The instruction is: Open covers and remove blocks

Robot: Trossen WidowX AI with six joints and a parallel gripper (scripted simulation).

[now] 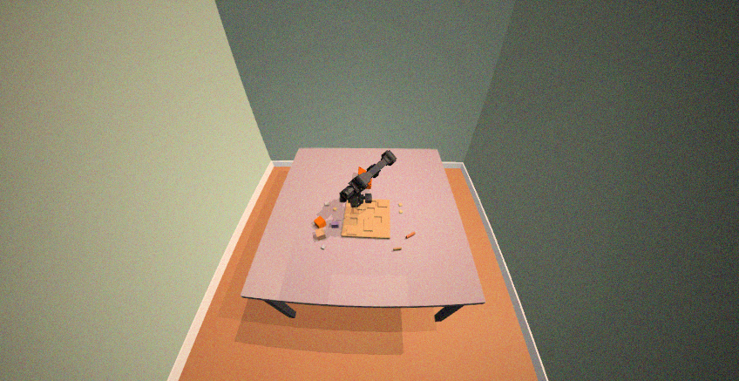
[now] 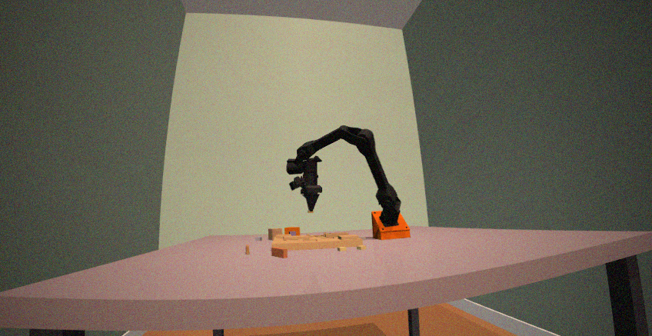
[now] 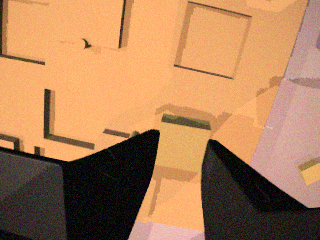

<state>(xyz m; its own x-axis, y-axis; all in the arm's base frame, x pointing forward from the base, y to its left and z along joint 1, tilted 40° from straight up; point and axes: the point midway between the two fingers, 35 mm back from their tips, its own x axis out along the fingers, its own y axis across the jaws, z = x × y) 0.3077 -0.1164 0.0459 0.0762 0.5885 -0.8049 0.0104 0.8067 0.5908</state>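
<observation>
My gripper [image 2: 311,209] [image 3: 181,144] is shut on a small yellow block [image 3: 183,151] [image 2: 310,212], pointing down above the rear left part of the puzzle board [image 1: 383,230] [image 2: 315,244] [image 3: 125,85]. The block is clear of the board. A square well [image 3: 215,41] shows no block in the wrist view. Other recesses and covers are too alike in colour to tell each one's state; the arm hides part of the board's back edge. Two yellow blocks [image 1: 400,205] [image 1: 401,212] lie right of the board, and another yellow block [image 1: 334,209] [image 3: 312,172] lies left of it.
An orange cube [image 1: 319,221], a tan cube [image 1: 320,234], a purple block [image 1: 335,224] and small pale pieces [image 1: 326,203] [image 1: 322,247] are left of the board. A red-orange piece [image 1: 410,234] [image 2: 279,252] and a tan piece [image 1: 396,248] [image 2: 247,249] lie front right.
</observation>
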